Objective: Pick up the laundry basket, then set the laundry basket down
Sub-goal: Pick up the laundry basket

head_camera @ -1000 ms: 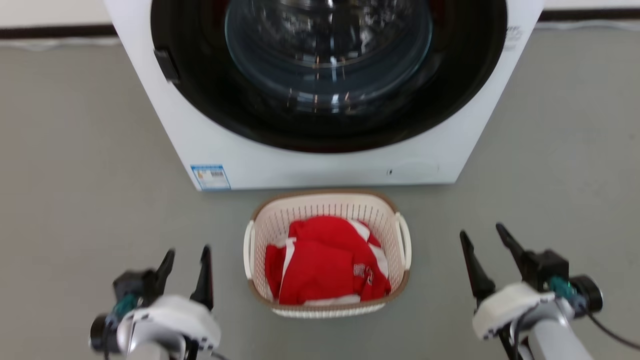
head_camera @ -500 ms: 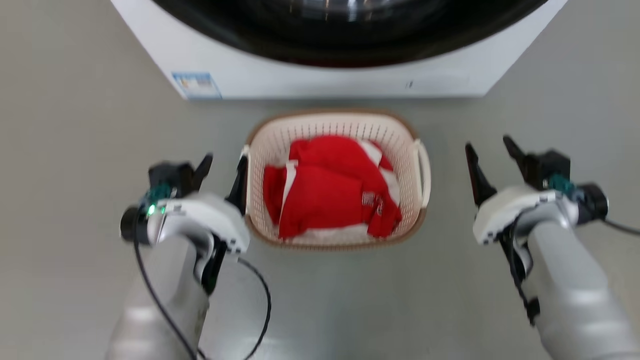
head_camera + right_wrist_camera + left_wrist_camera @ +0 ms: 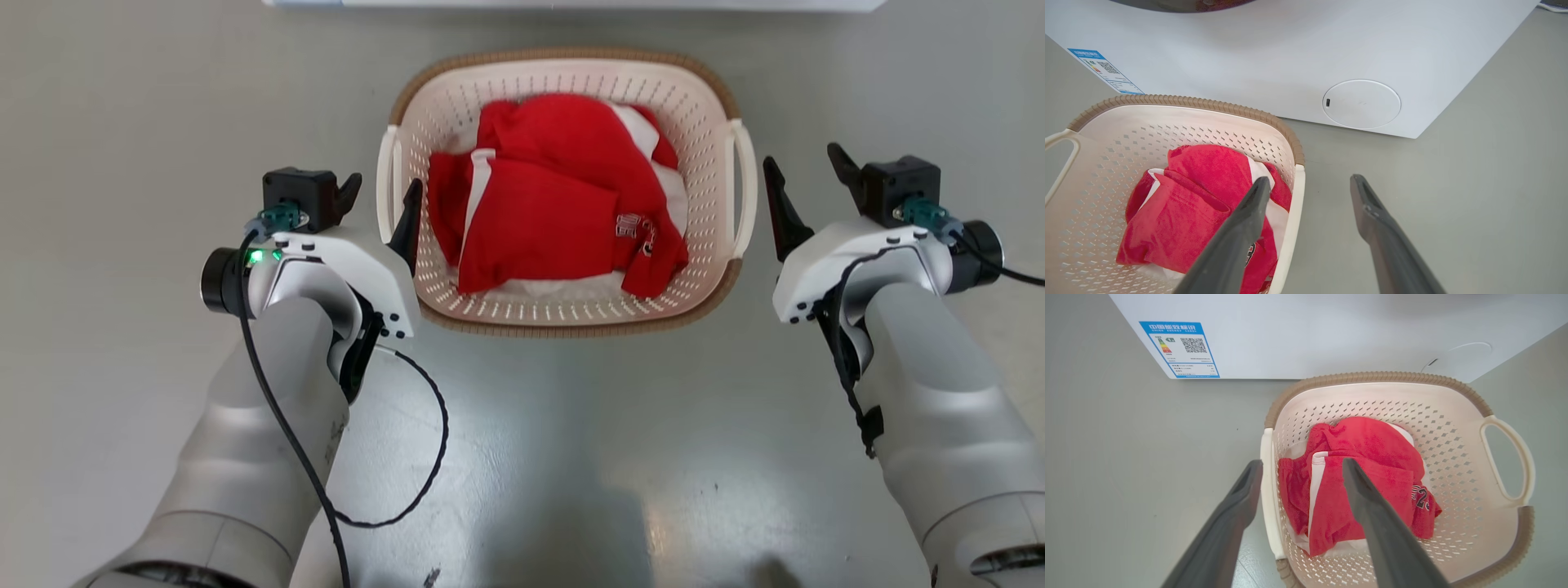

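Cream plastic laundry basket (image 3: 571,314) sits on grey floor (image 3: 122,122), head view, red clothing (image 3: 539,220) inside. Left wrist view: my left gripper (image 3: 1302,462) spread astride one handle (image 3: 1267,477). Right wrist view: my right gripper (image 3: 1310,179) spread beside it.

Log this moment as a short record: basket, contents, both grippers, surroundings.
basket: laundry basket on the floor, before the washing machine
contents: red and white garment
left gripper: open, fingers straddling the basket's left handle
right gripper: open, just outside the right handle
lift: not yet begun
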`<state>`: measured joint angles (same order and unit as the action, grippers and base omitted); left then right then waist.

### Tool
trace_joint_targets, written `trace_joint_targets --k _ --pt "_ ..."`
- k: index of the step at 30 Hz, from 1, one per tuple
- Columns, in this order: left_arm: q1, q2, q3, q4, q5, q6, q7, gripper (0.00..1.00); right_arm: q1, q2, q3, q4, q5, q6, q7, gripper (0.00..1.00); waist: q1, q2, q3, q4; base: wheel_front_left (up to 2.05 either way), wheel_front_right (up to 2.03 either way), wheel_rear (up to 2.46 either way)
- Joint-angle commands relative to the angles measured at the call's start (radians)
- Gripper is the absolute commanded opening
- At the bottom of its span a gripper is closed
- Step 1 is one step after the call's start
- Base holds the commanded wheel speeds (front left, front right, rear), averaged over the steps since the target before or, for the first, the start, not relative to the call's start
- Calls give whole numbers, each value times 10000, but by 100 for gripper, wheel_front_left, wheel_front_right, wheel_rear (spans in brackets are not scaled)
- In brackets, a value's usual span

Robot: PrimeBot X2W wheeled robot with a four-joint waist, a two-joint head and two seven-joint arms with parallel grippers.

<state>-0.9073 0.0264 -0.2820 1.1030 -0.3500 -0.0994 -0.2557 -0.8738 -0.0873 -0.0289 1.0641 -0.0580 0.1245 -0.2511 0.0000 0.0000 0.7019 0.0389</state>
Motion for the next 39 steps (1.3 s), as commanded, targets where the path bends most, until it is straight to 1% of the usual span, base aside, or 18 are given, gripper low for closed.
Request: trace_joint_targets --k 1,7,17,29,39 --pt "-172 239 61 13 -44 82 -61 100 -9 177 138 -71 -85 62 -102 100 0 0 276 20 0 0 0" --pt "-659 239 -304 475 -129 200 -61 100 -138 266 65 -28 -93 62 -105 100 0 0 722 26 0 0 0" --pt "-1075 239 -764 927 -316 332 -61 100 -355 339 -39 169 -104 62 -106 100 0 0 1124 97 0 0 0" --pt "-1614 239 -1281 1328 -516 366 -60 100 -768 366 7 396 -99 62 -106 100 0 0 1677 158 0 0 0" --pt "-2254 239 -1692 1622 -589 400 280 100 -1320 369 196 1062 35 62 -106 100 0 0 2050 172 0 0 0"
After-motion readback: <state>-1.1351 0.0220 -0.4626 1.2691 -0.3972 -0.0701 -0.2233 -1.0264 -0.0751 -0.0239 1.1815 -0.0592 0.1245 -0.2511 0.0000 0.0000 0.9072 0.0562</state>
